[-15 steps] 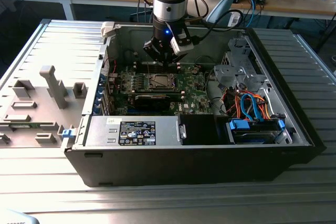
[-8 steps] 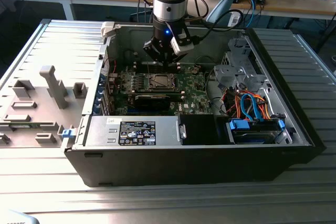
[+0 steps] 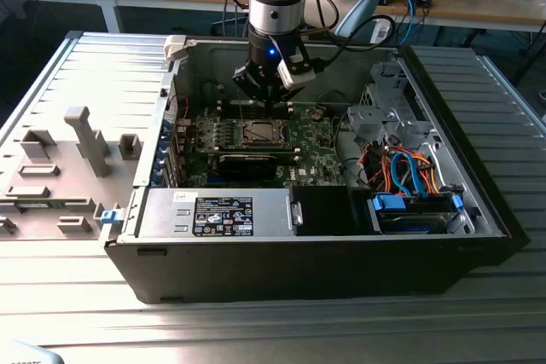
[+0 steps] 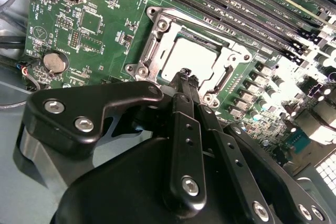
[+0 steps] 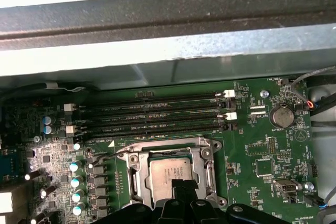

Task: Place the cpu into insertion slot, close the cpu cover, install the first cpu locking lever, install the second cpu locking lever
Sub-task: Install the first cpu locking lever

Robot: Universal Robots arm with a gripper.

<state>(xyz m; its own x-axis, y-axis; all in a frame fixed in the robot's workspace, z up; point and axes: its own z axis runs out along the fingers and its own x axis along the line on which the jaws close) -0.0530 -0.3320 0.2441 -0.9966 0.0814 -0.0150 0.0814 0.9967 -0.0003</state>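
The cpu lies flat in the insertion slot on the green board, its silver-grey top showing. The cpu cover lies down flat around it as a silvery frame. A thin wire lever runs along one side of the socket; whether it is latched I cannot tell. My gripper hangs just above the edge of the cpu. Its two thin black fingers are pressed together with nothing between them.
Long black memory slots run beside the socket. A coin battery sits on the board. The case wall rises behind, with a drive cage and orange and blue cables at the exterior view's right.
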